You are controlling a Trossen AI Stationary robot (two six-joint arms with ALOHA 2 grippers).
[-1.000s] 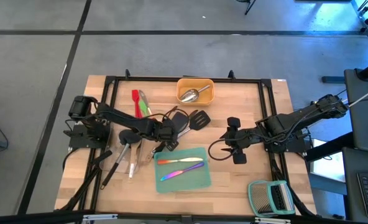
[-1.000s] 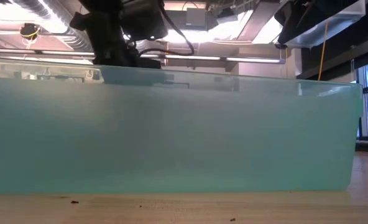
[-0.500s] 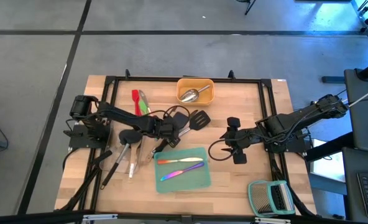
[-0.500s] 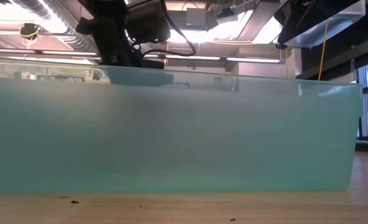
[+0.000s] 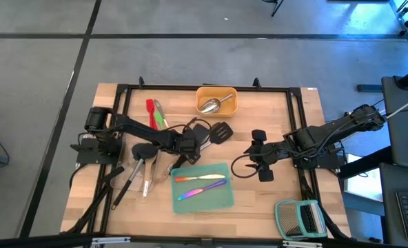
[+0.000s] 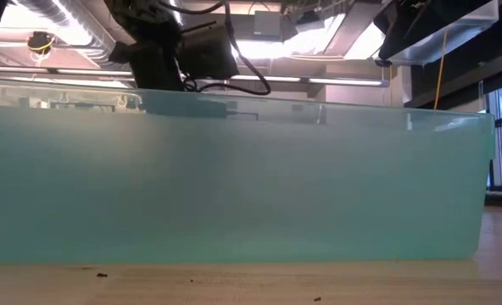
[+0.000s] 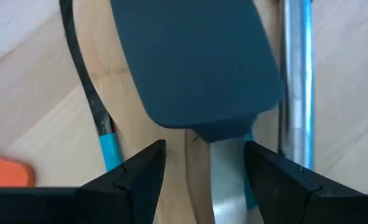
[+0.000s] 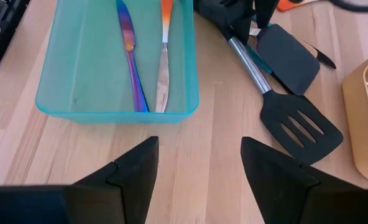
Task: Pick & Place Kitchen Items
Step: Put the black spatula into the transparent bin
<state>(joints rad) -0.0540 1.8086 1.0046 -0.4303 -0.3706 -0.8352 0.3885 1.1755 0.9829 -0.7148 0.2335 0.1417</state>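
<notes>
Currently left end effector [image 7: 202, 165] fingers apart astride black spatula [image 7: 196, 62] neck; right end effector [image 8: 199, 165] apart, empty.

Two cutlery pieces [image 5: 200, 186] inside tray [image 5: 221, 201] at table's [image 5: 273, 103] near middle. Scoop [image 5: 214, 104] in bin [image 5: 233, 102] at far edge. Spatula [image 5: 200, 132] and turner [image 5: 222, 131] between them. Rack [image 5: 300, 218] at near right corner.
</notes>
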